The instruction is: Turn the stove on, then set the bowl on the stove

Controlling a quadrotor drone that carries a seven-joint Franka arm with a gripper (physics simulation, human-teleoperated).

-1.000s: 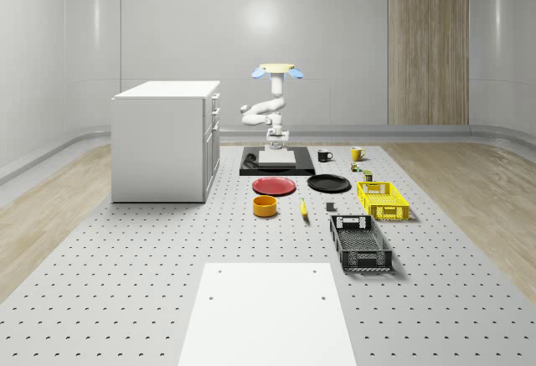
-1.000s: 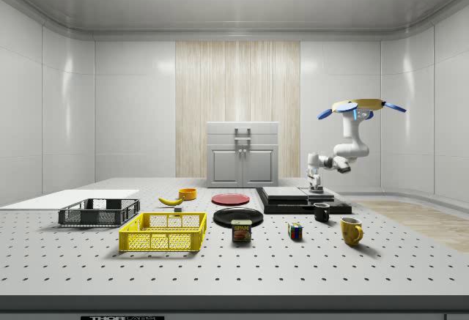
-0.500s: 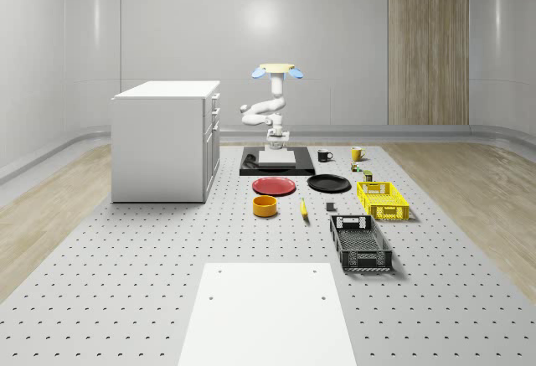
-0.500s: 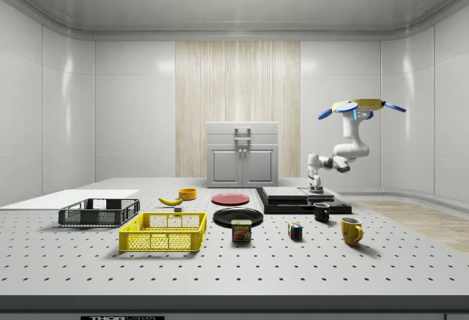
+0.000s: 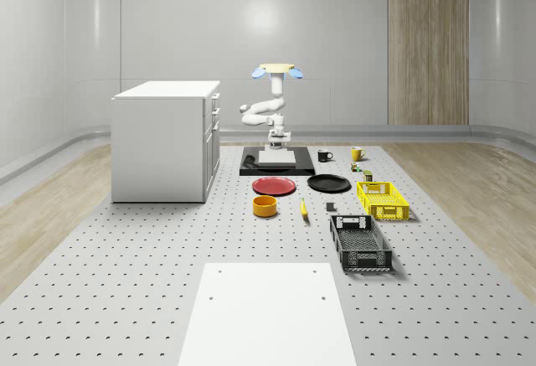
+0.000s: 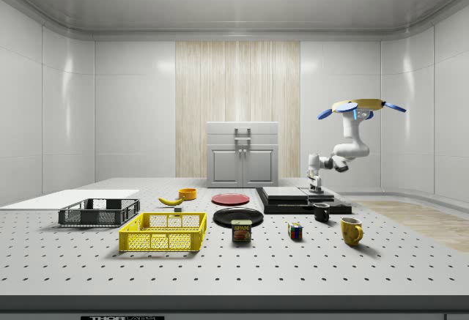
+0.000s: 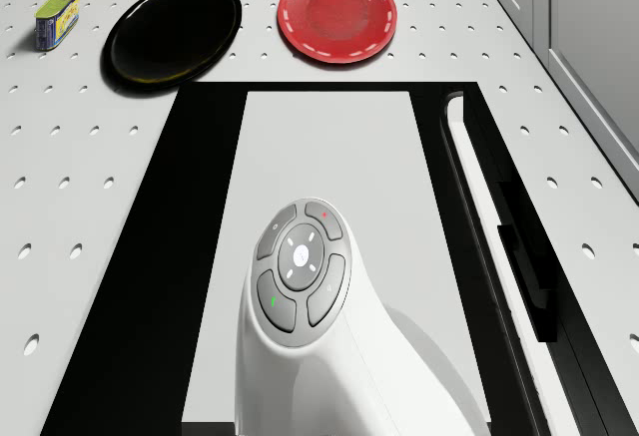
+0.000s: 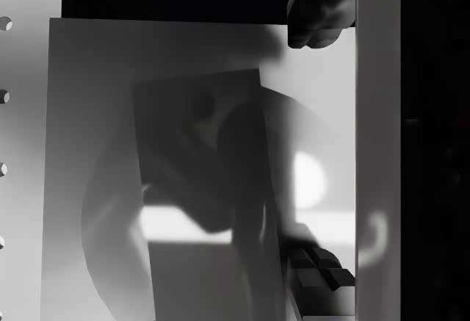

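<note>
Orange bowl: we see it on the worktop, near the red plate, well apart from the stove.
Drone: hovers over the stove's far edge.
Hand: just above the stove; probably empty, but we cannot tell its opening.

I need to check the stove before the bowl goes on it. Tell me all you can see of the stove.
The stove is a flat black slab with a pale grey rectangular plate on top and a long black bar along the side facing the white cabinet. It lies flat on the perforated table, beyond the red plate and black plate. Nothing rests on it. The gripper hangs just above its plate; the drone hovers over it.
</note>
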